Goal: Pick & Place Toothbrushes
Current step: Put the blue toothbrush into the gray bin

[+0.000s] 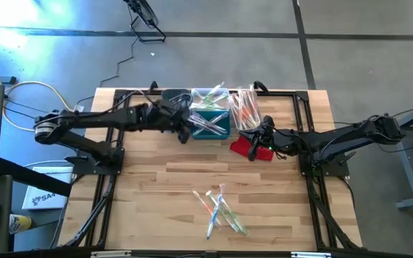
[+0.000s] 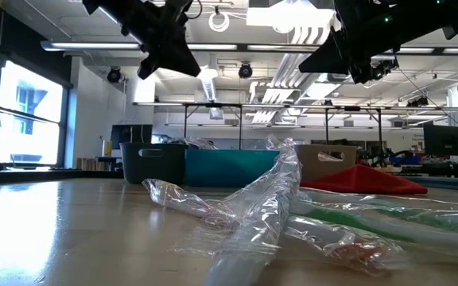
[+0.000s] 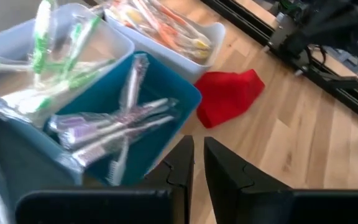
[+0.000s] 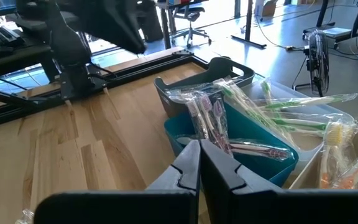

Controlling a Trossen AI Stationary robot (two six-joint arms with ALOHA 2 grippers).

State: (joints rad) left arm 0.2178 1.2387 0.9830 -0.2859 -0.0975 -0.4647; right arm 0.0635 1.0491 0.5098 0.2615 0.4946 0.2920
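A loose cluster of wrapped toothbrushes [image 1: 219,209] is seen lying on the wooden table [image 1: 149,186] at about six o'clock in the high view, near the front edge, their handles crossed over one another; in the low view the same crinkled clear wrappers [image 2: 269,210] fill the foreground. More wrapped brushes are sorted into bins grouped at twelve o'clock: pale-handled ones are held in the teal bin [image 1: 212,123], green-handled ones in a clear bin [image 3: 73,43] just behind it, and orange-handled ones in the white bin [image 1: 246,111] beside it at the three o'clock side. A dark grey bin [image 4: 229,71] is set against the teal bin on the nine o'clock side. A red cloth [image 1: 248,147] is spread on the table just in front of the white bin. The left gripper [image 1: 185,132] is held over the front corner of the teal bin, its fingers [image 3: 229,180] drawn nearly together with only a thin gap shown between them and nothing seen gripped. The right gripper [image 1: 253,149] is positioned over the red cloth, its fingers [image 4: 222,171] pressed closed and empty. Both arms are extended inward from the table's nine and three o'clock sides.
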